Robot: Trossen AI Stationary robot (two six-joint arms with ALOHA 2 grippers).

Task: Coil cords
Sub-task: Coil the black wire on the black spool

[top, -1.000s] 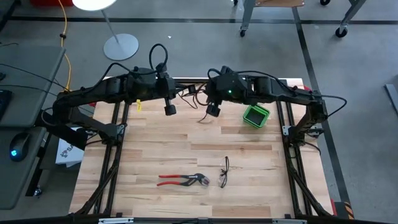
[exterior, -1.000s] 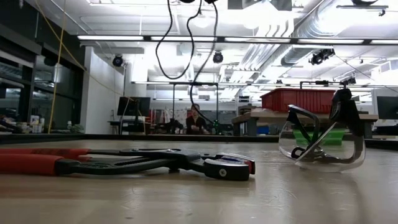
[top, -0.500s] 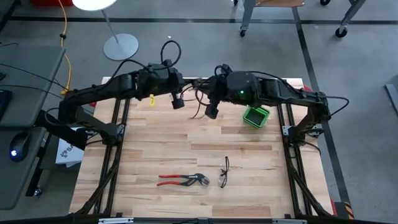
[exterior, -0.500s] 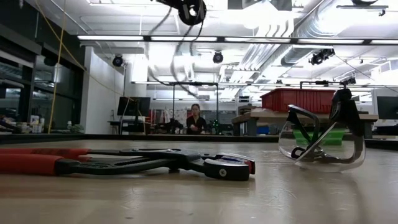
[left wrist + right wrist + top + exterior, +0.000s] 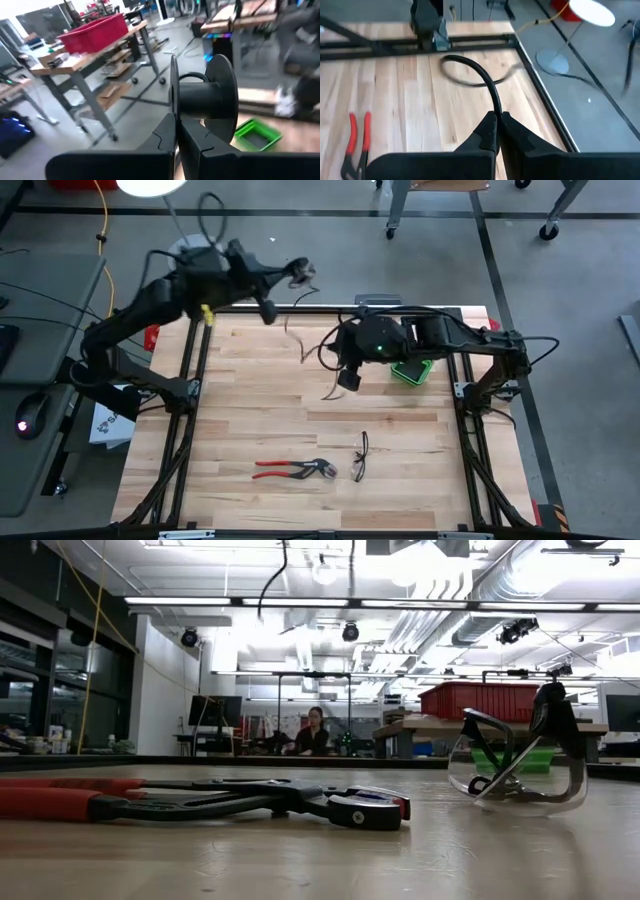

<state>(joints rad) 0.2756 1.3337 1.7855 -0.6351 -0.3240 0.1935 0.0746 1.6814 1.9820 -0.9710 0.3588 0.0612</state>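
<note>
My left gripper point(image 5: 298, 273) is raised above the far edge of the table point(image 5: 250, 420), left of centre, with its jaws closed on a black spool point(image 5: 207, 102); the clamp sits at the spool's flange. My right gripper point(image 5: 347, 380) hangs over the far middle of the table, just left of the green bin point(image 5: 412, 369), and its jaws are pressed together on the cord point(image 5: 487, 85), a thin black cable. From the right jaws the cord rises, bends into a loop and runs toward the left gripper; in the high view it hangs as a slack line between the two grippers, with a short free end dangling below the right one over the wood. I cannot tell whether any of the cord is wound on the spool. The red-handled pliers point(image 5: 293, 470) lie flat on the near part of the table, with the safety glasses point(image 5: 361, 456) just to their right, both well apart from the cord and from both grippers.
</note>
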